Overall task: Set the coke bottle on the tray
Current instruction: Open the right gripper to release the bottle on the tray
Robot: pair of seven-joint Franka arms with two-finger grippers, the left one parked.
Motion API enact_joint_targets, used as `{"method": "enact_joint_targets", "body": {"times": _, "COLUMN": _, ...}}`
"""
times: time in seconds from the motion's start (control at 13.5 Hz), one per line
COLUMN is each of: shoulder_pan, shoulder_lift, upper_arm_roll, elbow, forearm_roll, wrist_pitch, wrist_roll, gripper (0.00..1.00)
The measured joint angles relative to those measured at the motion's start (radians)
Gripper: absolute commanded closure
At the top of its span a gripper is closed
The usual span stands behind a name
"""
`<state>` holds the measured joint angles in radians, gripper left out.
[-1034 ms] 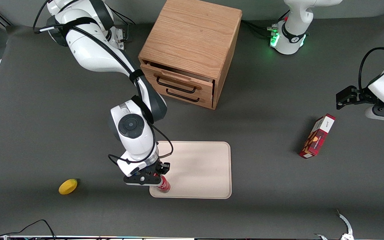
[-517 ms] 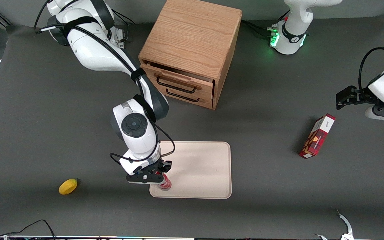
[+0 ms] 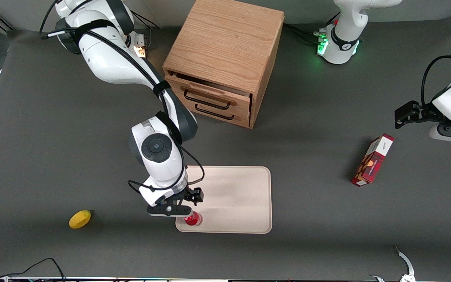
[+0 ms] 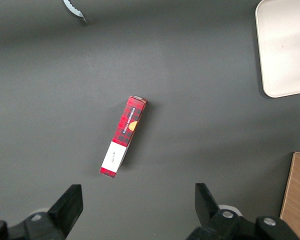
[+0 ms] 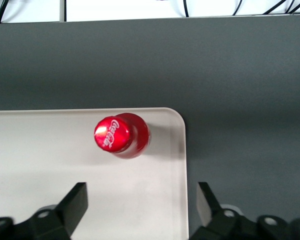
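Now the coke bottle (image 5: 121, 135) stands upright on the tray (image 3: 241, 196), in the corner nearest the front camera at the working arm's end, close to the low rim on both sides. Seen from the wrist camera, its red cap with white lettering faces straight up, and the wider red body shows around it. The gripper (image 3: 178, 209) hangs just above the bottle, with its fingers (image 5: 75, 202) spread wide apart and nothing between them; the bottle sits clear of both fingers, touching neither. From the front, the gripper's black body covers part of the bottle, so only a rounded red part (image 3: 193, 219) shows at the tray's edge.

The rest of the tray is bare cream surface with rounded corners, resting flat on the dark grey table (image 3: 53, 156). A wooden drawer cabinet (image 3: 223, 58) stands farther from the front camera than the tray, its upper drawer pulled slightly out. A yellow lemon (image 3: 80, 219) lies on the table toward the working arm's end, well apart from the tray. A red carton (image 3: 372, 159) with a white end lies toward the parked arm's end.
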<state>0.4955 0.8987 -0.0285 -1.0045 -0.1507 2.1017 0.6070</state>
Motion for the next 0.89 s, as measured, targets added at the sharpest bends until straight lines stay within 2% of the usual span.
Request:
{"method": "enact_joint_targets", "body": {"times": 0.52, "shoulder_pan": -0.012, "shoulder_lift": -0.008, "upper_arm_roll": 0.0, "elbow": 0.018, "forearm_roll": 0.002, "wrist_pitch": -0.034, "wrist_roll": 0.0, "gripper": 0.0}}
{"method": "enact_joint_targets", "body": {"times": 0.89, "shoulder_pan": -0.036, "shoulder_lift": -0.092, "upper_arm_roll": -0.001, "elbow": 0.04, "forearm_roll": 0.029, "wrist_pitch": -0.166, "wrist_roll": -0.007, "gripper": 0.0}}
